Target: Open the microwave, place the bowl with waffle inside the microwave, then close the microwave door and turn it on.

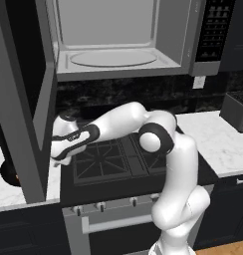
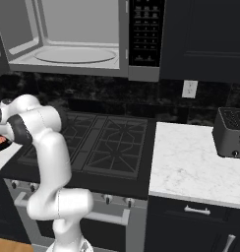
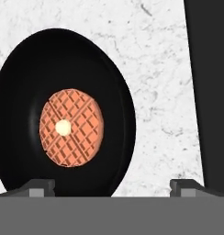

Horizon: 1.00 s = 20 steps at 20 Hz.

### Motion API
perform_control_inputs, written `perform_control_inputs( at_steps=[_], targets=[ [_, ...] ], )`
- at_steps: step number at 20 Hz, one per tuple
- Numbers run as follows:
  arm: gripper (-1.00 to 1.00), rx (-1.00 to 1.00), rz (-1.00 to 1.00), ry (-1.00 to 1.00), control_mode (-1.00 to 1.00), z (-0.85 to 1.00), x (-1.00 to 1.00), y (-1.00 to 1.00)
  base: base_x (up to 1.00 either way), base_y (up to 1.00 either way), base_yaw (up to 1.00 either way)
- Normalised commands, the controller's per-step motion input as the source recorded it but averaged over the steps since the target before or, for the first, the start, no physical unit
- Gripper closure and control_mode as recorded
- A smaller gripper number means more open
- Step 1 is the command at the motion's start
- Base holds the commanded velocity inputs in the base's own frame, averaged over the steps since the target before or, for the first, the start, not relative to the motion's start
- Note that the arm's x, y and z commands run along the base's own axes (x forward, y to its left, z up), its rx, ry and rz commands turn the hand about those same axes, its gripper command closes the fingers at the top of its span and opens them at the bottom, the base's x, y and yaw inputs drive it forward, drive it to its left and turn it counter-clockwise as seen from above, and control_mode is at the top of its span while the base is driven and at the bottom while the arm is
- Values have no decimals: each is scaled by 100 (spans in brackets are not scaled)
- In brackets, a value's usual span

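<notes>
Gripper [image 3: 112,186] fingers stand wide apart in the hand view, both dark fingertips [image 3: 38,187] low in the picture with nothing between them. Just past them lies the bowl with waffle [image 3: 63,114], a shallow black bowl resting on the white marbled counter [image 3: 164,82]; the orange-brown waffle disc sits in its middle with a pale dot at its centre. One fingertip stands in front of the bowl's near rim, the other over bare counter. A dark panel runs down the right edge of this view.

From the left base view, the arm [image 1: 163,149] bends left over the black gas stove [image 1: 113,159], its hand reaching behind the open microwave door [image 1: 24,99], which hangs swung out at the left. The microwave [image 1: 118,40] sits above the stove, its light grey cavity and round turntable exposed, black button panel at right. A sliver of the bowl peeks out left of the door's lower edge. Dark cabinets lie below, a grey toaster [image 1: 238,109] on the right counter.

From the right base view, the arm [image 2: 43,147] reaches left, and a bit of the bowl shows at the left edge. The stove grates fill the middle, the marbled counter [image 2: 191,167] lies right with the toaster [image 2: 231,133], and a wall outlet [image 2: 189,89] sits on the dark backsplash.
</notes>
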Motion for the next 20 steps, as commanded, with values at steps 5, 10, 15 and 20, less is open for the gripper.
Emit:
perform_control_inputs(
  at_steps=[5,10,15,20],
  targets=[
    [-100,0,-5,0,-100,-14,2,-13,0,0,0],
    [-100,0,0,0,-100,-25,10,3,0,0,0],
    [-100,0,0,0,-100,-12,18,9,0,0,0],
    [-100,0,0,0,-100,-11,21,17,0,0,0]
  ],
)
